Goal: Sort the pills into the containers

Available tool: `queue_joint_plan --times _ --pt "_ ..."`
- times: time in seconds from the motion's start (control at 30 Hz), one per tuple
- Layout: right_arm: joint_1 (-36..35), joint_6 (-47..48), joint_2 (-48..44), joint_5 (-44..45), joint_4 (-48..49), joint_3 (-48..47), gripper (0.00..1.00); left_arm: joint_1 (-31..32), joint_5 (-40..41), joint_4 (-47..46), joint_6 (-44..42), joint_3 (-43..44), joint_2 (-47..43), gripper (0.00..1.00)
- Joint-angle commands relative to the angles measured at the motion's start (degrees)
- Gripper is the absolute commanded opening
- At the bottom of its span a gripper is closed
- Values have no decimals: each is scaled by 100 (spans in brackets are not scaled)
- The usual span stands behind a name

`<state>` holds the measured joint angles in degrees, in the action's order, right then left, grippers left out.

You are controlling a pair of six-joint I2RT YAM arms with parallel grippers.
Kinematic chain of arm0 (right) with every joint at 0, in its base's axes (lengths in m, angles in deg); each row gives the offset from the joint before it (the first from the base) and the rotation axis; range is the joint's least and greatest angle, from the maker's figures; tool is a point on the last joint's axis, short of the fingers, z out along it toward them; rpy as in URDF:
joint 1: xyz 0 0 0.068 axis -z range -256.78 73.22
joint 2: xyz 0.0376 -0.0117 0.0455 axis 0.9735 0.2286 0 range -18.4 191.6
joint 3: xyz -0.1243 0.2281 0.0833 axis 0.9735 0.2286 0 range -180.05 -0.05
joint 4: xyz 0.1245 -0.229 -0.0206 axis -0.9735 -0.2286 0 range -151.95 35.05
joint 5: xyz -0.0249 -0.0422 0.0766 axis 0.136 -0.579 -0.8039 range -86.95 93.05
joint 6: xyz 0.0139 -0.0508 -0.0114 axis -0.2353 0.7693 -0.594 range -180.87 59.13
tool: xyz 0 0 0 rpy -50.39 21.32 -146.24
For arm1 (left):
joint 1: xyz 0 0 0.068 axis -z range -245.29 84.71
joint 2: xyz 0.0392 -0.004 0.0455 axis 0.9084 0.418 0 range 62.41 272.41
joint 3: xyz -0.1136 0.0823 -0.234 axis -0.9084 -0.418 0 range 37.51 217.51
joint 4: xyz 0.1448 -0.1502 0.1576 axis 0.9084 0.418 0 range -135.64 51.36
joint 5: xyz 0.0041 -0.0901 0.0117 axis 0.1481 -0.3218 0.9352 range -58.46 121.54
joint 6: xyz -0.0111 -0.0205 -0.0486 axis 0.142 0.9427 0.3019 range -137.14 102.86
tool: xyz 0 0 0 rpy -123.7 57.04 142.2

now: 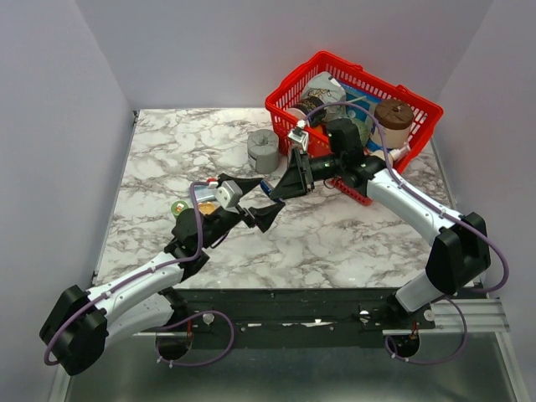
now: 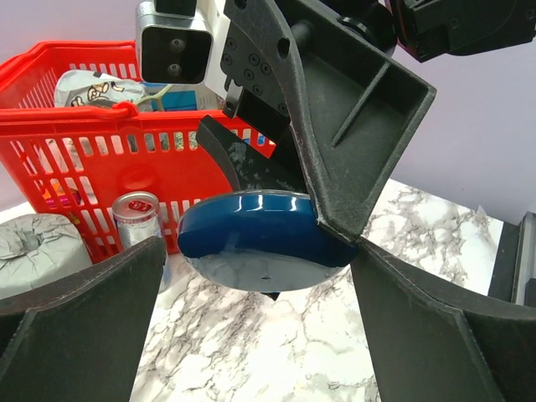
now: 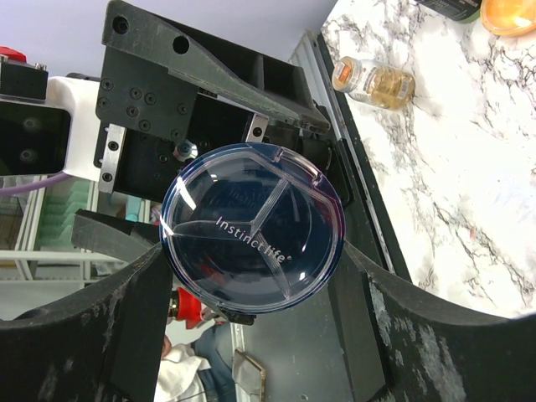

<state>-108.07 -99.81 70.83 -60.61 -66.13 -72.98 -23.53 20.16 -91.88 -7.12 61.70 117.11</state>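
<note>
the right claw (image 3: 255,255) grips the blue dish (image 3: 251,222) across its rim. the left claw (image 2: 260,251) stands wide open, straddling that same dish.

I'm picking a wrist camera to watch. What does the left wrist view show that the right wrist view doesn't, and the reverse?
Only the left wrist view: the red basket, a can by it, and the blue dish seen edge-on. Only the right wrist view: the dish's clear divided lid face-on, a small bottle lying on the marble table, and an orange dish at the frame's edge. Both: the blue dish held between the right fingers, above the table.
</note>
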Motion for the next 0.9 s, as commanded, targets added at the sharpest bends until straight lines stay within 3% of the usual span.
queue_joint_plan --times 0.0,0.23,0.63,0.87 --pt "0 -17 -81 -191 125 42 47 25 -75 -298 44 42 -100 98" --pt "0 -17 -90 -182 125 42 47 25 -251 -131 -18 113 -73 89" --pt "-9 0 -37 -191 134 42 49 25 -629 615 -343 350 -91 57" --pt "0 105 -55 -191 134 42 61 17 -752 1011 -466 499 -187 45"
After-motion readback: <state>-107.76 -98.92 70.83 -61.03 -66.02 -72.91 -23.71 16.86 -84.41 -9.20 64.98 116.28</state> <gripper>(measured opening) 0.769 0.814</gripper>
